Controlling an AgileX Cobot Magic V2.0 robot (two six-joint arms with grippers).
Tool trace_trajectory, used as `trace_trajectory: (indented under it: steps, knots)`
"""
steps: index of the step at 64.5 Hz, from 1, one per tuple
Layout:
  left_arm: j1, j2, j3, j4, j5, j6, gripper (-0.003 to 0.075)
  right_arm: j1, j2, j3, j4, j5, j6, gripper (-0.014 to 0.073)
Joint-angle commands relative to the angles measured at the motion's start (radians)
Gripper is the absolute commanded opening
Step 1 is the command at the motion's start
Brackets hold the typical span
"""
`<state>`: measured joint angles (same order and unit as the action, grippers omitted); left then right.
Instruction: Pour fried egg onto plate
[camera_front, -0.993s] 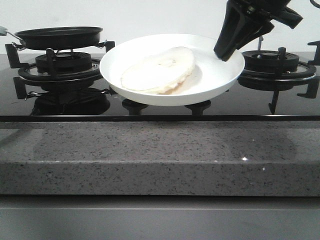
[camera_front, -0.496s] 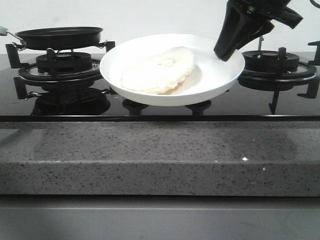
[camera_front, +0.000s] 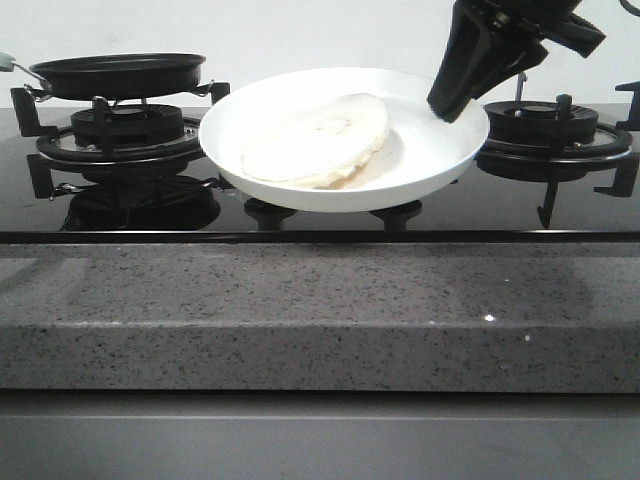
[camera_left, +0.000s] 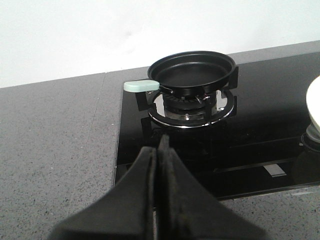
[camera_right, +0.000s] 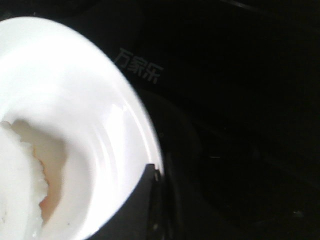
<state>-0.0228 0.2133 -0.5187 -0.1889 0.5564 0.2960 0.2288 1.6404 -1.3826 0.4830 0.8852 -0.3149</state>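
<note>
While the right gripper clamps the white plate's right rim, the fried egg lies pale side up just left of its fingers; left gripper, pressed together, faces the black frying pan.

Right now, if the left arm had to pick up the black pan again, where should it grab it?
Probably the pale green handle, approached from the robot's left: it juts out sideways past the pan and burner grate.
</note>
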Motion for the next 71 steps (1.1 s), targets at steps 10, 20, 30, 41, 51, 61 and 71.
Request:
trace_trajectory:
  steps: [10,20,30,41,51,61,71]
  knots:
    - [-0.01,0.011,-0.025,-0.012,-0.084,-0.012,-0.0019,0.0,-0.047,-0.027,0.041,-0.044,0.0,-0.0058]
    - [-0.01,0.011,-0.025,-0.012,-0.084,-0.012,-0.0019,0.0,-0.047,-0.029,0.043,-0.053,0.0,-0.0058]
    - [-0.01,0.011,-0.025,-0.012,-0.084,-0.012,-0.0019,-0.009,-0.025,-0.083,0.065,-0.048,0.022,-0.0058]
    - [-0.01,0.011,-0.025,-0.012,-0.084,-0.012,-0.0019,-0.051,0.096,-0.282,0.065,0.034,0.099,-0.0058]
    - [-0.01,0.011,-0.025,-0.012,-0.084,-0.012,-0.0019,-0.083,0.226,-0.446,0.065,0.052,0.116,-0.0058]
    - [-0.01,0.011,-0.025,-0.012,-0.084,-0.012,-0.0019,-0.091,0.31,-0.524,0.064,0.043,0.125,-0.0058]
    - [-0.01,0.011,-0.025,-0.012,-0.084,-0.012,-0.0019,-0.091,0.354,-0.533,0.051,0.04,0.125,-0.0058]
